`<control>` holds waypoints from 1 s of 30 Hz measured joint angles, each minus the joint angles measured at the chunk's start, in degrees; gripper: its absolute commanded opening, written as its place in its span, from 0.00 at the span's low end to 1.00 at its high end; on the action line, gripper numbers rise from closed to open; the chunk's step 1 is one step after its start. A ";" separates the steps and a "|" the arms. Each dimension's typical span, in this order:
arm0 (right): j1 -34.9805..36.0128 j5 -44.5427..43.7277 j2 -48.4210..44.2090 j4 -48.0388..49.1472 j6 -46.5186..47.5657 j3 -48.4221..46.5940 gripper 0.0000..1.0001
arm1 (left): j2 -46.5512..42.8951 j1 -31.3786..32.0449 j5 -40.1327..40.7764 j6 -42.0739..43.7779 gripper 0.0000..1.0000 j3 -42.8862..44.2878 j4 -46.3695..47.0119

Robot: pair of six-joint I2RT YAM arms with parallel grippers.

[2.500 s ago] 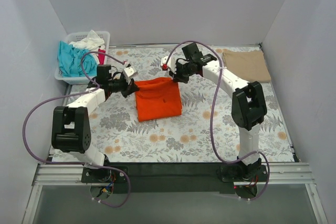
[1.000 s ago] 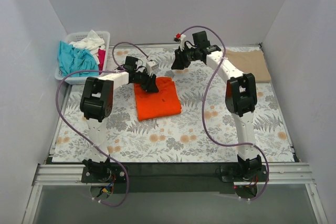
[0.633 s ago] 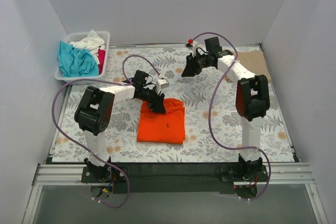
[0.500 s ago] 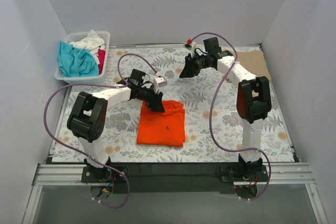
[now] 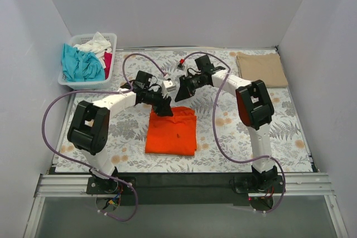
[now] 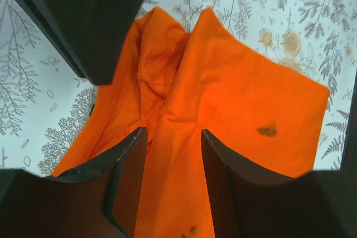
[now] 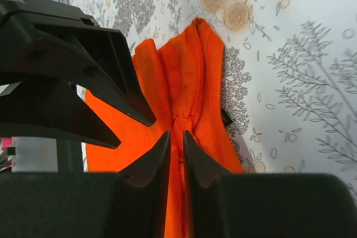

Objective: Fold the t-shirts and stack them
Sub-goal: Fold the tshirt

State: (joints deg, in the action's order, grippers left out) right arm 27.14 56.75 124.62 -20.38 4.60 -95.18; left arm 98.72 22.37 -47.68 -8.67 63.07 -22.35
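Observation:
The orange t-shirt (image 5: 173, 135) lies folded on the floral table, near the middle front. My left gripper (image 5: 165, 108) hovers over its far left corner, jaws open, with orange cloth (image 6: 240, 93) beneath the gap (image 6: 173, 137). My right gripper (image 5: 177, 94) meets it from the right; in the right wrist view its jaws (image 7: 175, 134) are almost closed above a bunched ridge of the orange t-shirt (image 7: 195, 71). The left gripper's fingers (image 7: 95, 54) show open beside it. A folded tan t-shirt (image 5: 262, 69) lies at the back right.
A white slatted basket (image 5: 83, 85) stands at the back left, holding a teal shirt (image 5: 81, 64), a white shirt (image 5: 93, 44) and a pink-red one (image 5: 107, 58). White walls enclose the table on three sides.
My right gripper has swung from the back middle down and left to the orange t-shirt's far edge. The left gripper moved right and toward the front. The shirt has not moved in the last half second.

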 measured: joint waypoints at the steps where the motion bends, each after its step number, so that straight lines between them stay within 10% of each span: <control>1: 0.55 0.00 0.74 0.24 -0.22 0.33 0.17 | 0.81 0.00 0.22 0.44 0.41 0.00 -0.11; 16: 2.56 -0.46 7.61 4.33 -3.85 5.09 0.13 | 4.50 3.02 4.35 3.39 0.40 -1.73 2.89; 24: 2.51 -0.35 7.61 5.38 -4.33 5.62 0.13 | 4.96 3.72 4.94 4.74 0.03 -2.54 4.24; 30: 2.49 -0.09 7.61 5.73 -4.39 5.79 0.12 | 2.23 3.74 4.85 5.35 0.00 -2.75 2.91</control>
State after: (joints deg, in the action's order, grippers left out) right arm 29.63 56.66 132.22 -14.66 0.21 -89.38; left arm 100.95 26.11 -42.83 -3.31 60.31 -19.44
